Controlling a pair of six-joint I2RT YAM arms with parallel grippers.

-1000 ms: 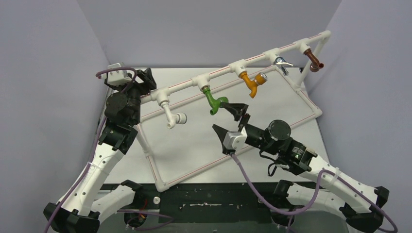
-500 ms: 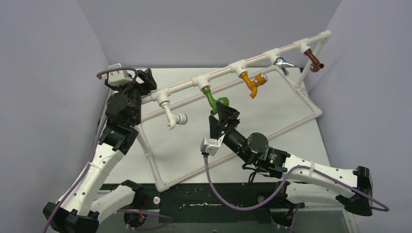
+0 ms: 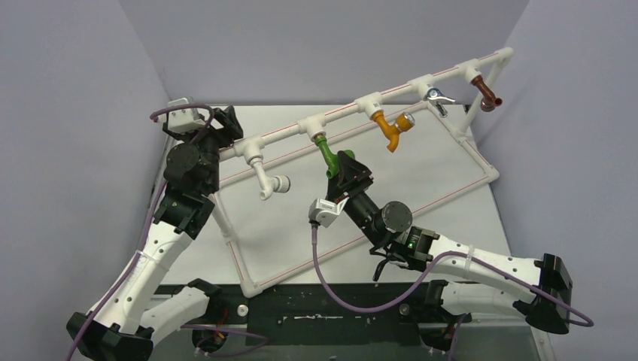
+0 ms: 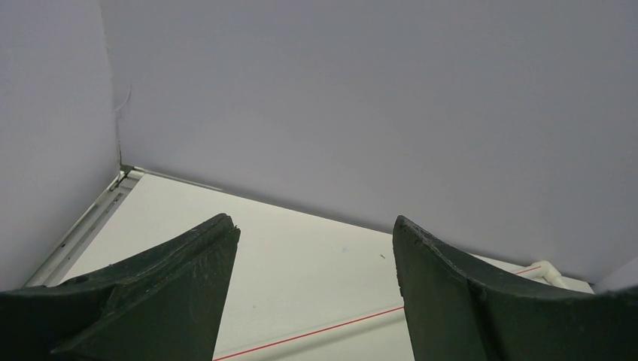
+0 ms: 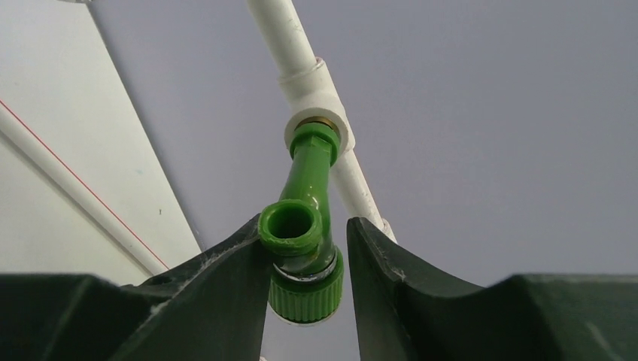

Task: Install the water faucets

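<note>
A bright green faucet (image 3: 329, 156) (image 5: 305, 226) hangs from a white tee (image 5: 316, 90) on the upper bar of the pipe frame (image 3: 286, 131). My right gripper (image 3: 347, 169) (image 5: 306, 222) reaches up from below and is closing on the faucet's lower end; one finger presses its spout and the other sits at its ribbed cap. On the same bar hang a white faucet (image 3: 267, 179), an orange faucet (image 3: 390, 129), a silver faucet (image 3: 436, 99) and a brown faucet (image 3: 487, 96). My left gripper (image 3: 229, 124) (image 4: 312, 222) stands open and holds nothing by the bar's left end.
The frame's lower rectangle of red-striped white pipe (image 3: 248, 284) lies on the white table (image 3: 301, 226). Grey walls close in at the back and both sides. A red-striped pipe (image 4: 331, 331) runs under the left gripper.
My right arm has moved a little toward the back at the green faucet, and its jaws are closing from wide open onto the faucet. The left arm has not moved.
</note>
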